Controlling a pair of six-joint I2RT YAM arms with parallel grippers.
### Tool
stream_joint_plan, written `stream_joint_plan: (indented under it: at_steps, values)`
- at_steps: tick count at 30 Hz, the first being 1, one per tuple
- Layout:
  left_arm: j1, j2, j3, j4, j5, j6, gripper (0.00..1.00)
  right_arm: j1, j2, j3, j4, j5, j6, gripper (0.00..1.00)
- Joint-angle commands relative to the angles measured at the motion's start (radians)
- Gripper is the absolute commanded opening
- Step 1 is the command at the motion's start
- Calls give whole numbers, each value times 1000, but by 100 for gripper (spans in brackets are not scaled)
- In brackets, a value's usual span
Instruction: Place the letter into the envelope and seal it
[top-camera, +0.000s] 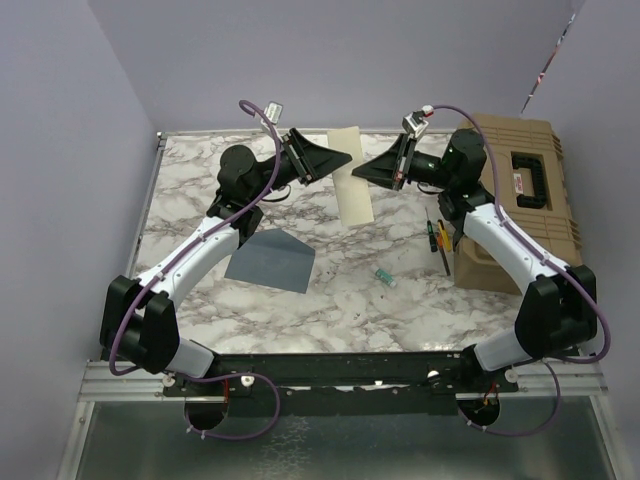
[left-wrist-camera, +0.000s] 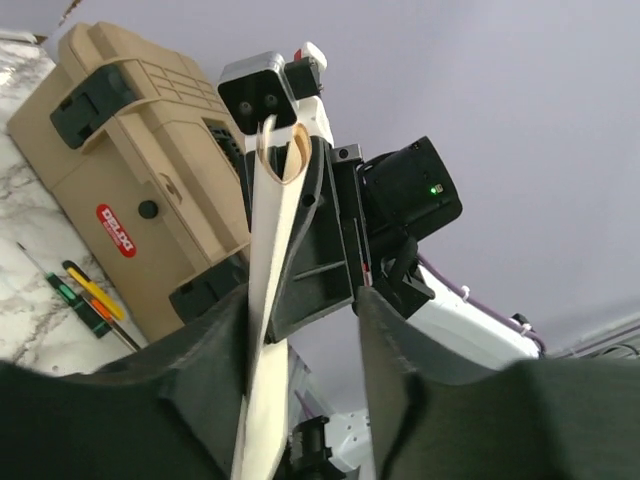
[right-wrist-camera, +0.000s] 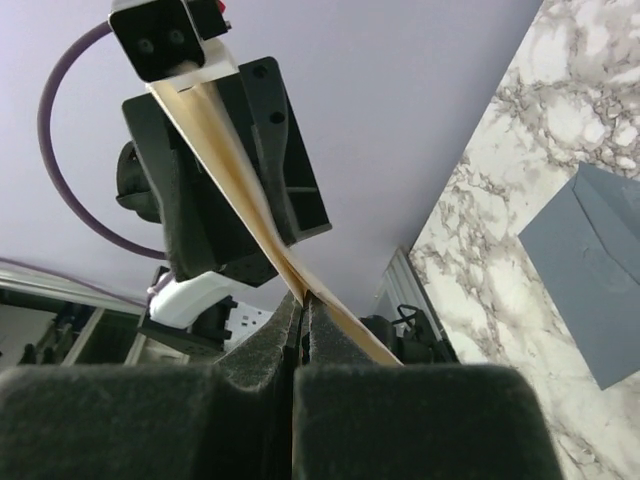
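Observation:
The tan letter (top-camera: 352, 185) hangs in the air over the back of the table, between my two grippers. My right gripper (top-camera: 366, 171) is shut on the sheet's edge; in the right wrist view the letter (right-wrist-camera: 225, 165) runs up from the pinched jaws (right-wrist-camera: 301, 303). My left gripper (top-camera: 343, 160) is open. In its wrist view the letter (left-wrist-camera: 268, 300) lies against the left finger (left-wrist-camera: 215, 350) only, and a gap separates it from the other finger (left-wrist-camera: 385, 345). The slate-blue envelope (top-camera: 270, 260) lies flat on the marble below the left arm and also shows as the envelope (right-wrist-camera: 590, 250) in the right wrist view.
A tan toolbox (top-camera: 520, 190) stands at the back right, right behind the right arm. Screwdrivers (top-camera: 437, 240) lie beside it, and a small green object (top-camera: 385, 278) rests near the table's middle. Purple walls close in the left side and the back.

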Motion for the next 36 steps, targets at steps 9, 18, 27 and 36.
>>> stream_joint_plan:
  at_steps: [9, 18, 27, 36]
  values:
    - [4, -12, 59, -147, -8, 147, 6, 3, 4, 86, -101, -66, -156, 1]
    - [10, -18, 103, -202, -11, 164, 0, 3, -119, 79, -215, -44, -471, 68]
    - [11, -19, 147, -194, 66, 131, 0, 6, -110, 20, -173, -25, -542, 88]
    - [12, 10, 181, -96, 79, 45, 0, 31, -40, -42, 209, -161, -239, 66]
